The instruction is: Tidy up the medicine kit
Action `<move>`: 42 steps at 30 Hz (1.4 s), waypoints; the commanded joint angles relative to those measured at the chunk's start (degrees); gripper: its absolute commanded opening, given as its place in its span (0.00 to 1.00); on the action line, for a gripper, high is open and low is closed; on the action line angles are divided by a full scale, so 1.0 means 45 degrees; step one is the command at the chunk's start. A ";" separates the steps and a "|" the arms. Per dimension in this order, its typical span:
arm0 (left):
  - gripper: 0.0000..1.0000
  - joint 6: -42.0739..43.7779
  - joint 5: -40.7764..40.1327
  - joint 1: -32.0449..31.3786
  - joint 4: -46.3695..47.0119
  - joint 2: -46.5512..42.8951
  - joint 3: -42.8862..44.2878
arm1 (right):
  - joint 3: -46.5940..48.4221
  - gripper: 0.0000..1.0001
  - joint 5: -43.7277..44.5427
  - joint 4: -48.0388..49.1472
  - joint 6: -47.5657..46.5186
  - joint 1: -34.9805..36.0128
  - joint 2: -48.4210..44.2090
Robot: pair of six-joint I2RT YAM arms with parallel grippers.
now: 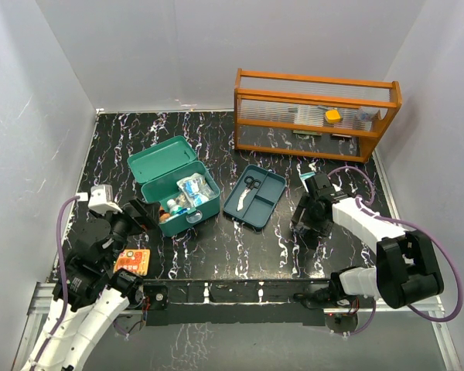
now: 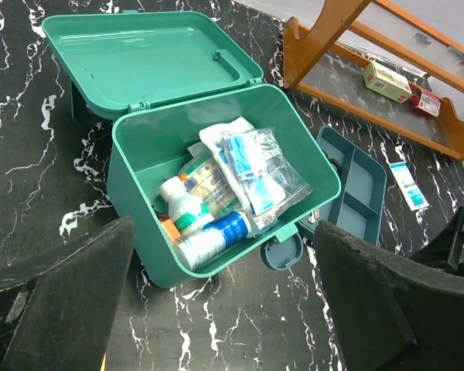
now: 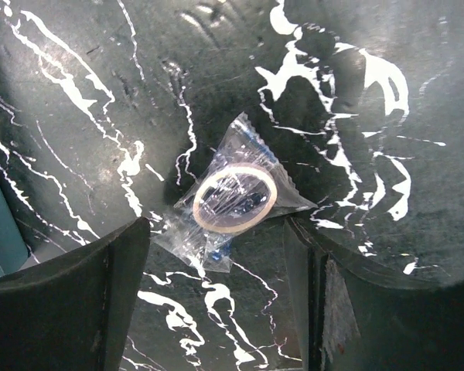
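**Packet of clear plastic holding a tape roll (image 3: pixel 233 197), straight below right gripper (image 3: pixel 216 255)**

It lies right of the open teal-green plastic medicine kit (image 1: pixel 174 189), beyond the teal divided tray (image 1: pixel 255 197). Its long axis is skewed to my jaws, which straddle it apart, nothing pinched. Left gripper (image 2: pixel 220 259) gapes at the kit, empty.

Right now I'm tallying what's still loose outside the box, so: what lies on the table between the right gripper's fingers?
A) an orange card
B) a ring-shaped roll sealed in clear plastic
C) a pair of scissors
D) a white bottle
B: in the right wrist view a wrapped roll, ring-shaped in clear plastic, lies on the table between the parted fingers of the right gripper.
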 commanded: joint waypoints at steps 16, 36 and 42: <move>0.99 -0.0014 -0.0376 0.0015 0.0009 0.0270 0.0099 | -0.0046 0.55 -0.0147 0.0066 -0.0120 0.0093 -0.0083; 0.99 -0.0002 -0.0671 0.0016 -0.0051 0.0446 0.0137 | 0.0054 0.44 0.0977 0.0068 0.0072 0.0940 0.0360; 0.99 0.0008 -0.0719 0.0015 -0.0090 0.0510 0.0177 | 0.0427 0.29 0.1539 -0.0006 0.0103 0.1334 0.0600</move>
